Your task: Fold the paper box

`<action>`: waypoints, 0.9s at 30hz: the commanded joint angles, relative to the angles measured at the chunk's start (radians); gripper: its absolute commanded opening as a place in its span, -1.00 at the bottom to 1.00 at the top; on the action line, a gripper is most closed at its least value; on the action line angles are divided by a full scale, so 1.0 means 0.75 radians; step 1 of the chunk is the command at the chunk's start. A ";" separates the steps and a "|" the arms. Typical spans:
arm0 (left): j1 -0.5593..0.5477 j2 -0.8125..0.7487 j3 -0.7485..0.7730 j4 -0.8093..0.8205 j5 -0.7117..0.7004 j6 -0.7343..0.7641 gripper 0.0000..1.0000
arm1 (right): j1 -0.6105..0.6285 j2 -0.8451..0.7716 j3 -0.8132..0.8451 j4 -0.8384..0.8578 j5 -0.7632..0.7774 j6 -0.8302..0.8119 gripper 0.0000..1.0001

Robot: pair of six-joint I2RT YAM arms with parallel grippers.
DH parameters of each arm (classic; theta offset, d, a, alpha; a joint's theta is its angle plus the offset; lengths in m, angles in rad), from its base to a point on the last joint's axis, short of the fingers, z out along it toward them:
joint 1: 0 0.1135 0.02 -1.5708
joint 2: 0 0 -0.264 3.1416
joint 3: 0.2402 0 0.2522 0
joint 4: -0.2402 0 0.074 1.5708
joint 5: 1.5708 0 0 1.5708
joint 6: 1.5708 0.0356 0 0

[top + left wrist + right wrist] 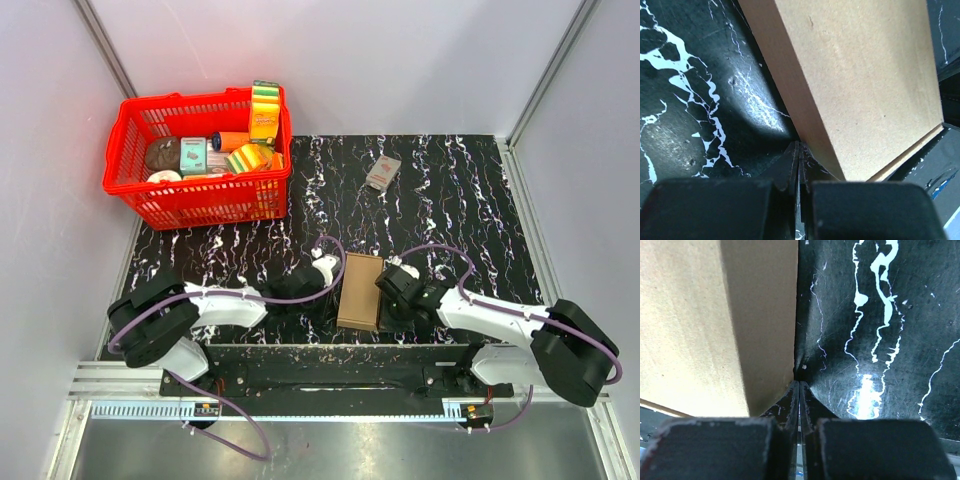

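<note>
2 arms close in on the paper box (360, 292), a slim brown carton lying flat on the black marbled table (450, 200), near its front edge and between the two wrists. The left gripper (798, 155) has its jaws pressed together on nothing, the tip down at the foot of the box's left wall. The right gripper (799, 390) mirrors it, jaws likewise pressed together with nothing between them, at the foot of the opposite wall.

Whether either tip touches the cardboard cannot be told from the wrist views. With both pairs of jaws in that state, neither arm can pinch a flap, only push. The likely trouble is an uneven shove, with 1 side pressing harder and the light box spinning or skating toward the table's front edge. Squeezing from both sides at once could buckle the thin walls. A thin lip shows along 1 end in the left wrist view, and a tip sliding that way might catch it. A red basket (195, 205) of groceries and 1 small printed packet (382, 172) sit well apart at the back.
</note>
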 commanded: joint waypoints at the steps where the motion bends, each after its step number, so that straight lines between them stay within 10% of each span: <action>1: -0.039 0.028 0.026 0.075 -0.030 -0.036 -1.00 | 0.019 0.019 0.042 0.063 -0.016 0.040 -0.88; 22: -0.082 -0.062 0.032 -0.109 -0.190 -0.044 -0.96 | 0.009 -0.010 0.130 -0.049 0.157 -0.041 -0.81; 27: 0.069 -0.152 0.034 -0.166 -0.160 0.027 -0.93 | -0.203 -0.026 0.143 -0.078 0.144 -0.174 -0.82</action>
